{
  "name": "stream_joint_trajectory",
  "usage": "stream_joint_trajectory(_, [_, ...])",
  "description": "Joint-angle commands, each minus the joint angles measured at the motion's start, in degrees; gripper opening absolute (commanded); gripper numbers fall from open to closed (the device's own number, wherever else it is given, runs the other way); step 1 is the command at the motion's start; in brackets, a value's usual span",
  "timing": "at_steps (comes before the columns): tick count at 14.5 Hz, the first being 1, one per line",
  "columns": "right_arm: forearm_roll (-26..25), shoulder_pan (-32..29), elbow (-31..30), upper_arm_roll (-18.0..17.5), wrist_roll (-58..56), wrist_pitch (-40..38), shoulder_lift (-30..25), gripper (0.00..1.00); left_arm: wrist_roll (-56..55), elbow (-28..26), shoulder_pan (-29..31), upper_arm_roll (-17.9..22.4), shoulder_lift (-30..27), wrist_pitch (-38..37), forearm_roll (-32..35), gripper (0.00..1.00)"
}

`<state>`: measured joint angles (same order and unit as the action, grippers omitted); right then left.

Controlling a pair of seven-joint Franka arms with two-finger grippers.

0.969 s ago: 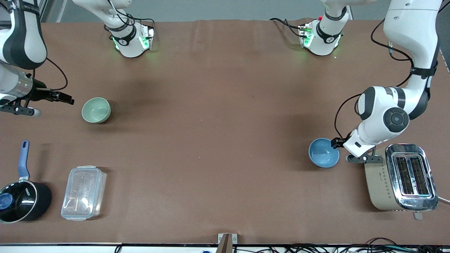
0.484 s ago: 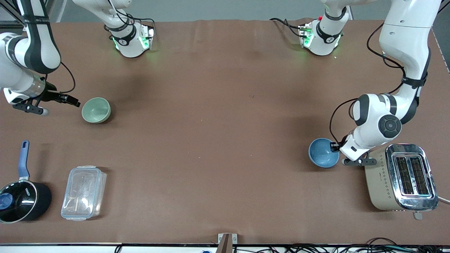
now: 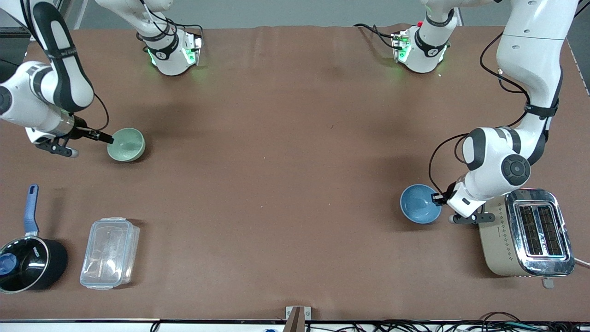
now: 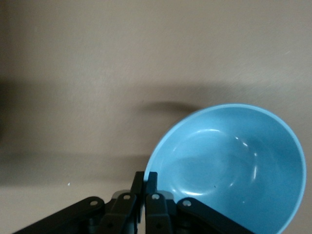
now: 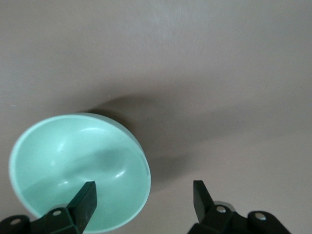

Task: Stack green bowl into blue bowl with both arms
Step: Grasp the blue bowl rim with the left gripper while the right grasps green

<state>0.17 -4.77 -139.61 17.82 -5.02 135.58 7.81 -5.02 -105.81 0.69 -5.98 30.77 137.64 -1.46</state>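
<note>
The green bowl (image 3: 126, 144) sits upright on the table at the right arm's end. My right gripper (image 3: 109, 138) is open at its rim. In the right wrist view one finger (image 5: 85, 201) is over the inside of the green bowl (image 5: 73, 161), the other is outside, and the right gripper (image 5: 143, 199) straddles the rim without gripping. The blue bowl (image 3: 419, 204) is at the left arm's end, beside the toaster. My left gripper (image 3: 436, 198) is shut on its rim. The left wrist view shows the left gripper (image 4: 146, 177) pinching the edge of the blue bowl (image 4: 229, 165).
A beige and chrome toaster (image 3: 525, 233) stands close to the left arm's wrist. A black saucepan with a blue handle (image 3: 27, 260) and a clear plastic container (image 3: 109, 252) lie nearer the front camera than the green bowl.
My right gripper has moved across to the green bowl and now straddles its rim. My left gripper has shifted the blue bowl slightly toward the front camera and away from the toaster.
</note>
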Motion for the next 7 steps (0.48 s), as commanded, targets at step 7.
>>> stream_joint_trajectory(7, [8.2, -0.9, -0.2, -0.2, -6.5, 0.8, 5.5, 0.59, -23.9, 7.9, -2.2, -13.7, 1.0, -7.1, -2.0, 0.0])
